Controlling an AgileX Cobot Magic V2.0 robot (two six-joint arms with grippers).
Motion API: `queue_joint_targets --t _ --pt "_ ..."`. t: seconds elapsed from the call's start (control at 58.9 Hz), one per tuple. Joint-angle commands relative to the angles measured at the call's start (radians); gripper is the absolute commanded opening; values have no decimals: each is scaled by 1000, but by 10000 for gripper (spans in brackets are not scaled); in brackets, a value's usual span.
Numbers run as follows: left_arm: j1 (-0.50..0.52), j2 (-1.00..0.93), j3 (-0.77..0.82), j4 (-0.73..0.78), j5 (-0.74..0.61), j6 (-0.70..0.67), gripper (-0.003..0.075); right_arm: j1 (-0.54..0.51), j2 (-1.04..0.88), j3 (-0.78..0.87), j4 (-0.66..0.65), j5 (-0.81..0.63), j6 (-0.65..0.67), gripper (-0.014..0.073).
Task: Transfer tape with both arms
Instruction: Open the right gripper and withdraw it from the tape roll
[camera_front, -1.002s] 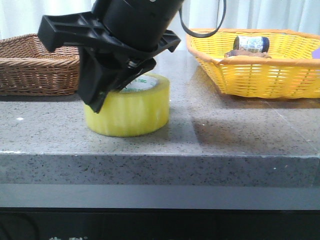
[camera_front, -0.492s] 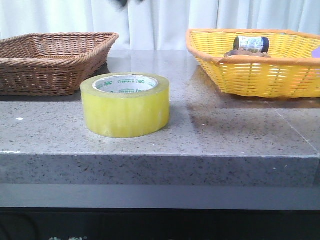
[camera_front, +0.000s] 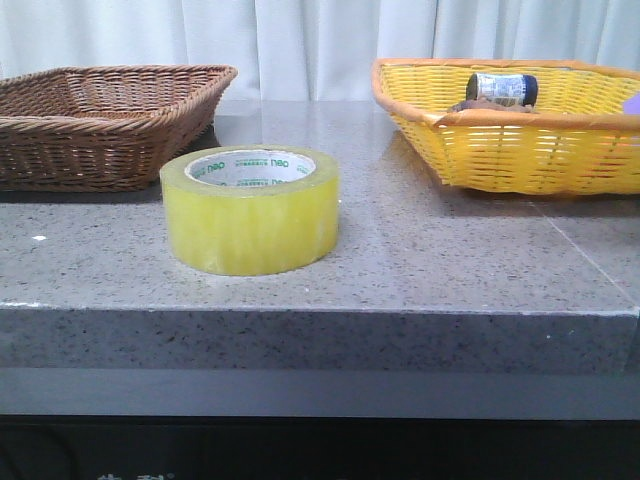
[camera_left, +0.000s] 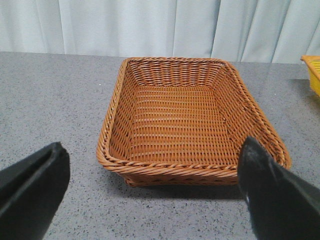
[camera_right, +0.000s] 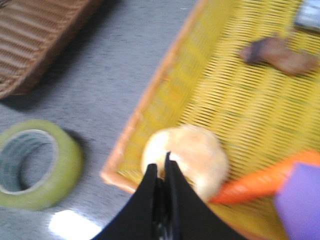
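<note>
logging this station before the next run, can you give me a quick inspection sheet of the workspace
surface: grey speckled stone table, no spills seen
job's things: tape lying flat on the table between the baskets, held by neither arm
clutter: brown wicker basket with nothing in it; yellow basket holding a small bottle, a round pale item, a brown item, an orange piece and a purple item
grippers: left gripper open, facing the brown basket; right gripper shut and holding nothing, over the yellow basket's edge
cables: nothing seen
surroundings: pale curtain behind the table
</note>
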Motion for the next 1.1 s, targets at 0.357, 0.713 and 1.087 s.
queue_joint_targets --t 0.357,0.713,1.087 --pt "3 9 -37 -2 -56 -11 671 -104 -562 575 6 -417 5 -75" --pt "3 9 -37 -2 -56 -11 671 -104 -933 879 7 -450 5 -75" --pt "-99 152 -135 -15 213 16 671 -104 -983 897 7 -481 5 -75"
